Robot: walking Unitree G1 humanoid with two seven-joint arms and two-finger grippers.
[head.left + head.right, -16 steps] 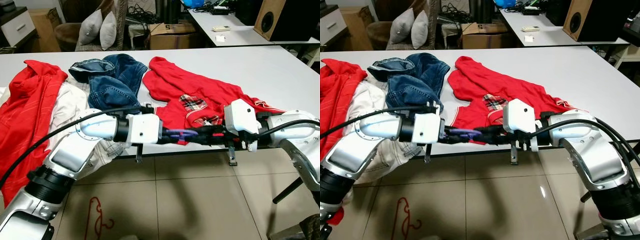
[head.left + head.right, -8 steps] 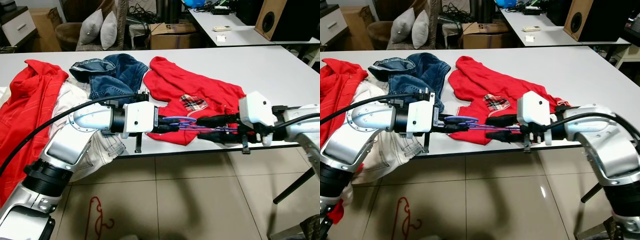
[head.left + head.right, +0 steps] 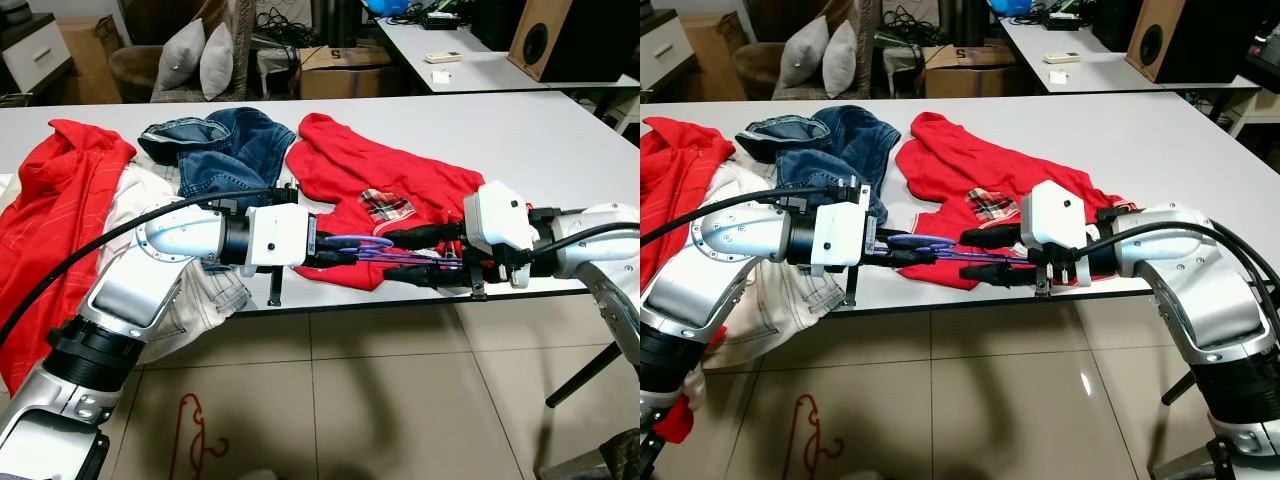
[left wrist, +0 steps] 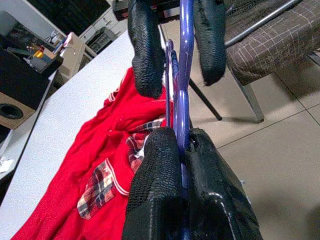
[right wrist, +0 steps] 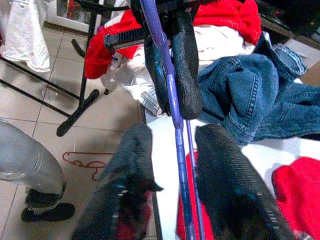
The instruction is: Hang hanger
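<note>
Right gripper (image 3: 400,257) drawn back in, jaws apart astride purple hanger (image 3: 385,250), left gripper (image 4: 182,190) clamping it, hook hidden

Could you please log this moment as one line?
left gripper: shut on hanger | right gripper: open around hanger | red shirt: on table

You were in a lived-in room: white table (image 3: 560,130) strewn with clothes, cushions (image 3: 198,60), speaker (image 3: 570,38), tiled floor (image 3: 400,400).
</note>
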